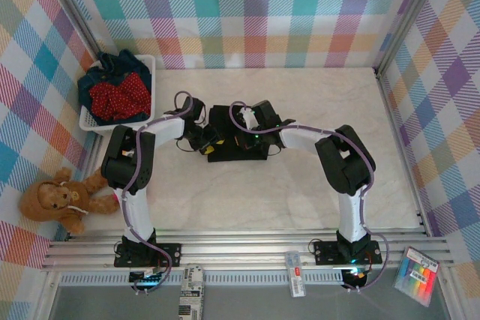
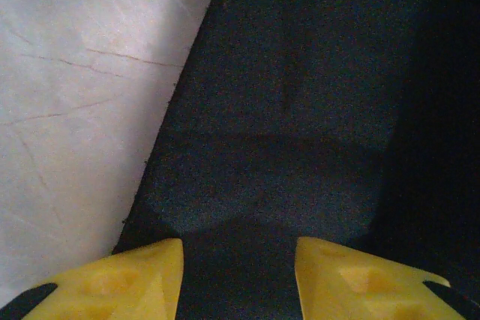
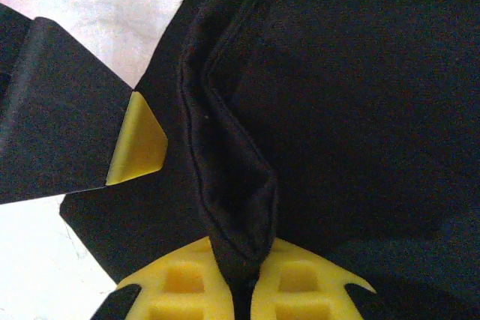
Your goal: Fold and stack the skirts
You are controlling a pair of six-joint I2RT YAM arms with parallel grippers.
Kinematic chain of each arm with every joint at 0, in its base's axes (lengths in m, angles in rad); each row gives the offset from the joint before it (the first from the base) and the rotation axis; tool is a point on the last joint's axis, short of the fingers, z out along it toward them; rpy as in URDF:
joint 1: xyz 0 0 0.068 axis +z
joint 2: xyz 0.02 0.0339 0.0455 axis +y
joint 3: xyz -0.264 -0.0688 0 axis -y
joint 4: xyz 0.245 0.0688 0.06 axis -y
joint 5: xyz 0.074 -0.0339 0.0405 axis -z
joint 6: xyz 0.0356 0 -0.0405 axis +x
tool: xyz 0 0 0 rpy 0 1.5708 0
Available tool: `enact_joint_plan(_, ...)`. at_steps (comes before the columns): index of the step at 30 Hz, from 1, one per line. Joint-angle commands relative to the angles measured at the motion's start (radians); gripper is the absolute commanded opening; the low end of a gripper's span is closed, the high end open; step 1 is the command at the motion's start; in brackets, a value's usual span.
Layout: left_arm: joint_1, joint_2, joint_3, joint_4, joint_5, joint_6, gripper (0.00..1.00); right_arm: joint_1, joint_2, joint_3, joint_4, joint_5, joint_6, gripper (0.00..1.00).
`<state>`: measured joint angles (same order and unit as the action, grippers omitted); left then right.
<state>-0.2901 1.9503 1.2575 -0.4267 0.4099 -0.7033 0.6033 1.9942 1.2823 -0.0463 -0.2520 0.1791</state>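
One black skirt (image 3: pixel 360 95), your right gripper (image 3: pixel 244 286) clamped on its fold, left gripper (image 2: pixel 238 279) part-open over it, one red skirt (image 1: pixel 118 97) in basket (image 1: pixel 88 122).

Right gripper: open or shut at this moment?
Shut. In the right wrist view the right gripper has its yellow fingers pressed together on a raised fold of the black skirt.

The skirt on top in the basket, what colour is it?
The skirt is red with tiny white dots, seen best from the top camera.
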Motion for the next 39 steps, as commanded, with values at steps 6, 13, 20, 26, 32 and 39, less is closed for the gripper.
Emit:
enact_joint_plan(6, 0.046, -0.076, -0.020, 0.041, 0.164, 0.003, 0.52, 0.003, 0.041, 0.040, -0.033, -0.004, -0.021, 0.00)
enact_joint_plan(13, 0.069, -0.113, 0.001, -0.080, -0.006, 0.070, 0.49, 0.003, 0.034, 0.040, -0.034, -0.012, -0.011, 0.00)
enact_joint_plan(20, 0.050, -0.003, -0.003, -0.104, -0.041, 0.103, 0.30, 0.003, 0.011, 0.081, -0.062, -0.037, -0.018, 0.00)
enact_joint_plan(26, 0.037, 0.045, -0.011, -0.061, 0.002, 0.082, 0.19, 0.010, -0.019, 0.134, -0.072, -0.092, -0.036, 0.00)
enact_joint_plan(32, 0.038, 0.033, -0.012, -0.060, 0.003, 0.087, 0.15, 0.026, -0.011, 0.165, -0.060, -0.188, -0.050, 0.00)
enact_joint_plan(39, 0.039, 0.041, -0.012, -0.054, 0.013, 0.082, 0.15, 0.052, 0.072, 0.183, -0.033, -0.245, -0.007, 0.00)
